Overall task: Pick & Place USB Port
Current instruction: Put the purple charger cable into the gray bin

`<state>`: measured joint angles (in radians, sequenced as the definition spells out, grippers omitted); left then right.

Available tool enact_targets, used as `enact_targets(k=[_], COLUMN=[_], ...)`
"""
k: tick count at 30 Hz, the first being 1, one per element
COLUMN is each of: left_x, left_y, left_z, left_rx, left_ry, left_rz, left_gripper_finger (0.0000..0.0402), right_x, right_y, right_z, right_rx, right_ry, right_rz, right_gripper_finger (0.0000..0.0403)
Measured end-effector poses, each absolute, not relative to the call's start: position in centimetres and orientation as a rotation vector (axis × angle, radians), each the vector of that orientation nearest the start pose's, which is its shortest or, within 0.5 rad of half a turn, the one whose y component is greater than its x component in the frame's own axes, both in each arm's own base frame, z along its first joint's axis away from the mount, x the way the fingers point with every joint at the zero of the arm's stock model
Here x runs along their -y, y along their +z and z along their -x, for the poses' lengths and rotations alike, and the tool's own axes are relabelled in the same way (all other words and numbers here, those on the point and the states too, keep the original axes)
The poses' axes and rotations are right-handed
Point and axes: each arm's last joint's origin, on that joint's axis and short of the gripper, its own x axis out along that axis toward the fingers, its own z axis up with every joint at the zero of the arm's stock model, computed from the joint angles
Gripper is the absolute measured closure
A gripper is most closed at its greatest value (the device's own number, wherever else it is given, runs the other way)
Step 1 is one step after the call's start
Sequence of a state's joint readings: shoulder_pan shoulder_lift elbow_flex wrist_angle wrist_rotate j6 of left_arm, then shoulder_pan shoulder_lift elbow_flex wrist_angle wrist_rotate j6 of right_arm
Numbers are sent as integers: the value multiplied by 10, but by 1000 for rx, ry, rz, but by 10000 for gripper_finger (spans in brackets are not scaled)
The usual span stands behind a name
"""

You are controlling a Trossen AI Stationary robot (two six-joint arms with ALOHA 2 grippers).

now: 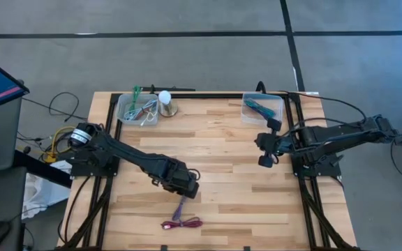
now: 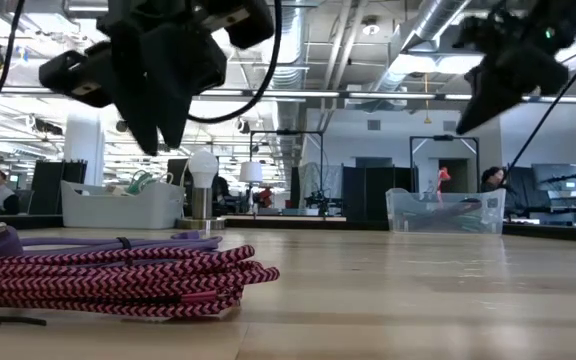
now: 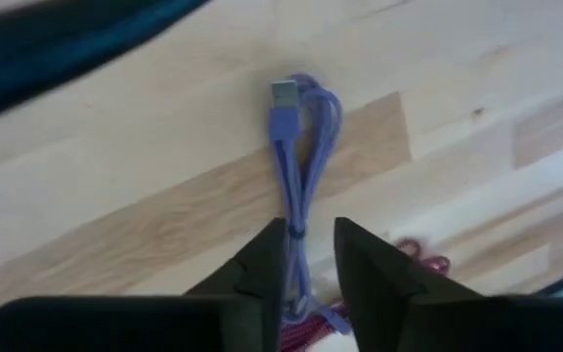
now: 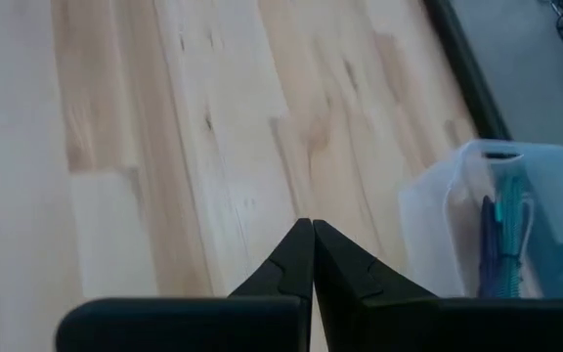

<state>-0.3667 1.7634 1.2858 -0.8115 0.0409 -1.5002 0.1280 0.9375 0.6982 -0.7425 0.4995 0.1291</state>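
I see my left gripper [image 3: 309, 256] hanging over the purple USB cable [image 3: 301, 147], fingers parted with the cable running between them; whether they pinch it I cannot tell. The cable lies on the table [image 1: 222, 153], its plug ahead of the fingertips, a red braided cable [image 1: 181, 224] just behind. My right gripper [image 4: 312, 256] is shut, empty, with a clear bin [image 4: 501, 235] of teal cables beside it. The far-left bin [image 1: 137, 109] holds green and white cables.

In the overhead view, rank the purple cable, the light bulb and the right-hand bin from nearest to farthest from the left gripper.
1. Purple cable, just below the left gripper.
2. Light bulb, at the table's far edge, left side.
3. Right-hand bin, far right corner.
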Motion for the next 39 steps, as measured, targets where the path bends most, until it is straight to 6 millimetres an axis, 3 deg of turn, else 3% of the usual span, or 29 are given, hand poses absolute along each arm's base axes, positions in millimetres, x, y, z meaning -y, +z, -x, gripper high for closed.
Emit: enact_targets(k=[7, 11, 22, 28, 39], left_x=[123, 123, 119, 122, 126], left_y=[196, 177, 142, 126, 129], left_z=[-318, -317, -303, -305, -313], left_rx=[-1208, -1173, -1198, -1231, -1191], left_ry=[641, 606, 598, 596, 480], left_rz=[1058, 1084, 1121, 1128, 1198], left_gripper_finger=[270, 257, 259, 259, 259], right_x=[-8, -8, -7, -7, -7], right_y=[221, 223, 226, 226, 226], right_z=[-171, -173, -176, -176, -176], right_rx=[-873, -845, -815, -811, -807], right_ry=[-396, -376, -373, -373, -391], right_rz=[181, 212, 226, 225, 232], right_gripper_finger=[403, 403, 403, 403, 403])
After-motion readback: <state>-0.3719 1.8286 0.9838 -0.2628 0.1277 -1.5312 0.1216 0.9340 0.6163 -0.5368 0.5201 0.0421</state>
